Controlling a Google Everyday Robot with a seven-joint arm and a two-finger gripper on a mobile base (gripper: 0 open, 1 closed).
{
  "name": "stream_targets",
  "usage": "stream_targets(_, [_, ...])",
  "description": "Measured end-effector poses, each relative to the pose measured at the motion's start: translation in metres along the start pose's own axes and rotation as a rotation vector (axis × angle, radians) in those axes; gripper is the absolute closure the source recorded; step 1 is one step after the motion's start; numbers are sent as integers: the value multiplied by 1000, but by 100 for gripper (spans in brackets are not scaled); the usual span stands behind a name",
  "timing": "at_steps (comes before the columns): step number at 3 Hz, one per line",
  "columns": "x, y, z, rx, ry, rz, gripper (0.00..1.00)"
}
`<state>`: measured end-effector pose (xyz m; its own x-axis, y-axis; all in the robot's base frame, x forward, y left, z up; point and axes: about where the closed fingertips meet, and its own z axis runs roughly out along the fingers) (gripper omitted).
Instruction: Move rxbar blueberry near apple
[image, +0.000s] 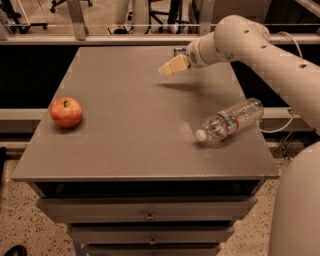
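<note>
Arm (240, 37) extends from right | pincer (165, 69) over far table (125, 130) edge | open/closed: cannot tell

White arm enters from 3 o'clock, wrist bent; hand (169, 68) sits near 12 o'clock, pointing 9 o'clock, angled slightly downward.

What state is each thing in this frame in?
Apple: resting on the table's left side, stem dimple up.
Bottle: lying on its side at the right, cap on.
Rxbar: at the far edge, mostly hidden behind the arm.
Gripper: hovering over the far part of the table, near the rxbar.
Drawers: shut.
</note>
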<state>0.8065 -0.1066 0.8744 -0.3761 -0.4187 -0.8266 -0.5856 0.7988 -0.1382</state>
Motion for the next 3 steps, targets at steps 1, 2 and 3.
stream_targets(1, [-5, -16, 30, 60, -33, 100, 0])
stream_targets(2, [-9, -25, 56, 92, -46, 167, 0])
stream_targets(3, [-9, -32, 73, 113, -43, 203, 0])
